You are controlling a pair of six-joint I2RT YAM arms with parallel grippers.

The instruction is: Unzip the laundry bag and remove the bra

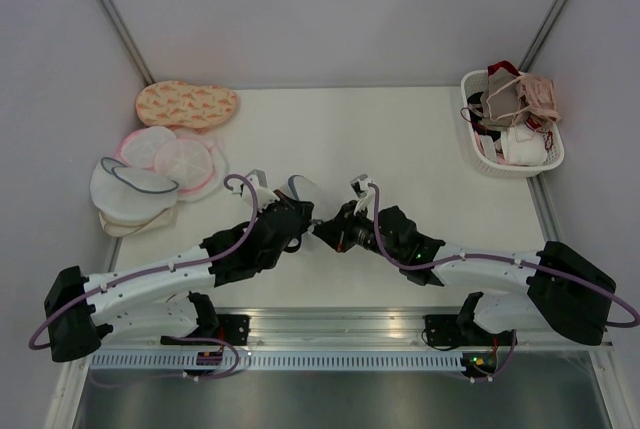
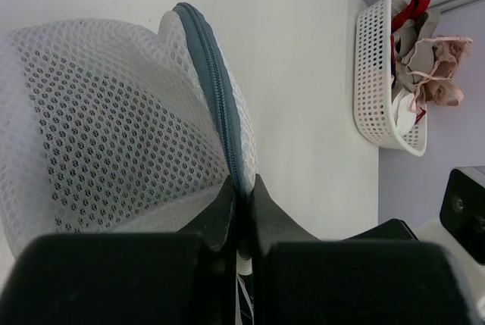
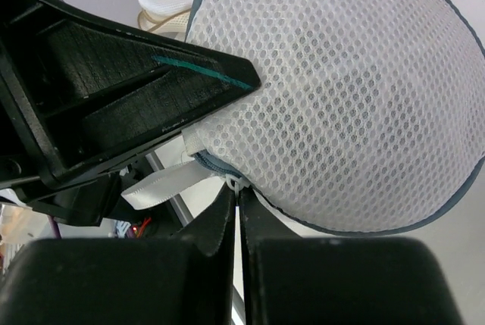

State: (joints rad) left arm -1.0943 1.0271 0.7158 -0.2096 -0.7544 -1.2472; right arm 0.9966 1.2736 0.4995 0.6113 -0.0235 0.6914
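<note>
Laundry bag [image 1: 304,189] on edge, zipper rim [image 2: 220,105] upright

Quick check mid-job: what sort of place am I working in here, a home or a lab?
Most likely a robot test cell, not a home: blank wall panels on metal frame struts enclose a white table, with stacked mesh wash bags and a basket of bras.

Bright, diffuse light is falling from above the table [image 1: 400,139], casting faint shadows on it; wrist-view foregrounds are blurring.
</note>
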